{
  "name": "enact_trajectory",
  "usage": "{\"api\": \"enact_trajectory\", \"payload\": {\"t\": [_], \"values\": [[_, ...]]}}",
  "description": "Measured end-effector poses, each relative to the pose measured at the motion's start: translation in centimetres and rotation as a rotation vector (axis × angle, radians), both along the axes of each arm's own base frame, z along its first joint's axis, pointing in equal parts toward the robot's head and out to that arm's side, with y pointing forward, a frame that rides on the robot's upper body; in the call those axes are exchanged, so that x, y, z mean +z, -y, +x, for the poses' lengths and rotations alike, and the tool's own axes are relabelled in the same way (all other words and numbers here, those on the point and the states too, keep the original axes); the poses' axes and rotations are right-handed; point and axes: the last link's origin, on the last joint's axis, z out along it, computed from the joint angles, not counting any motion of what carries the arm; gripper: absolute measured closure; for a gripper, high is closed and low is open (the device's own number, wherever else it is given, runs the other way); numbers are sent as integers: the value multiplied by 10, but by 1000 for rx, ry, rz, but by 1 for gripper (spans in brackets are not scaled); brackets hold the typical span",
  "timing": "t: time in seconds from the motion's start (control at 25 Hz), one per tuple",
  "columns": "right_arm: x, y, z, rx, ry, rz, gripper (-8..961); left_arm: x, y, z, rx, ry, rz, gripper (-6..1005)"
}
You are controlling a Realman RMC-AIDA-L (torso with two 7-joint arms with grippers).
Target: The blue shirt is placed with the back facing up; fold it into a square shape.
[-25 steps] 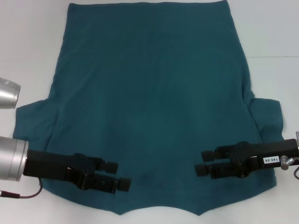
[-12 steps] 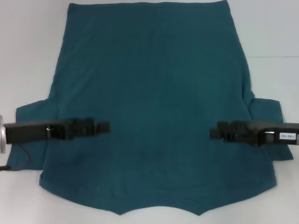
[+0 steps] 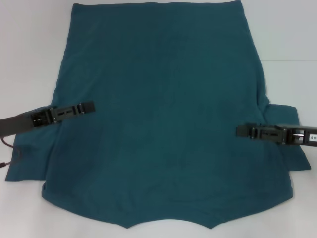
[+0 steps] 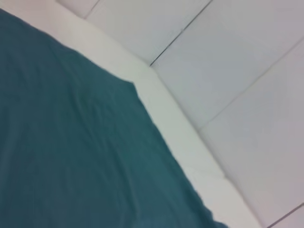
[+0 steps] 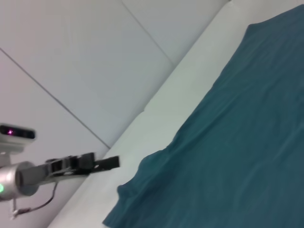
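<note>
The blue shirt [image 3: 163, 109] lies flat on the white table, plain back up, hem at the far side and collar notch at the near edge. Its short sleeves spread out at the left [image 3: 29, 158] and right [image 3: 290, 124]. My left gripper [image 3: 89, 106] hovers over the shirt's left side by the armpit, seen edge-on as a thin black bar. My right gripper [image 3: 241, 130] hovers over the right side near the other sleeve, also edge-on. Nothing is held. The left wrist view shows shirt cloth [image 4: 71, 156]. The right wrist view shows the shirt [image 5: 237, 156] and the left gripper [image 5: 113, 162] farther off.
The white table [image 3: 29, 49] extends past the shirt on both sides. Its edge [image 4: 175, 123] and the tiled floor beyond show in the wrist views. A red cable [image 3: 7, 148] trails from the left arm over the left sleeve.
Both grippers moved from near the collar edge farther away and outward toward the sleeves, and rolled so they now appear edge-on. The shirt has not shifted.
</note>
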Motion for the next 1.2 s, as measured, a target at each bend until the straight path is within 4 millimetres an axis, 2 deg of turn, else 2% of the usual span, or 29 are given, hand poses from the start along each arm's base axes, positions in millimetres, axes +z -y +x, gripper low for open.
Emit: {"api": "enact_trajectory", "payload": {"t": [0.28,0.48,0.68,0.92,1.0,1.2], "values": [[5,-7,2,-34,9,18,234,-9,16,-10,64,80,40,85],[-4,-7,2,-53,9,18,235,-5,14,-15,76,92,70,85],[-8,-11,0,-69,7,24,235,-8,10,-10,73,102,63,86],[-1,-14,0,-113,-4,2,234,-8,11,-18,203,189,67,86],[3,-16,1,-132,-1,-11,234,-5,19,-25,265,227,37,86],[22,-27,2,-214,-6,-27,234,15,29,-48,429,289,53,86]]}}
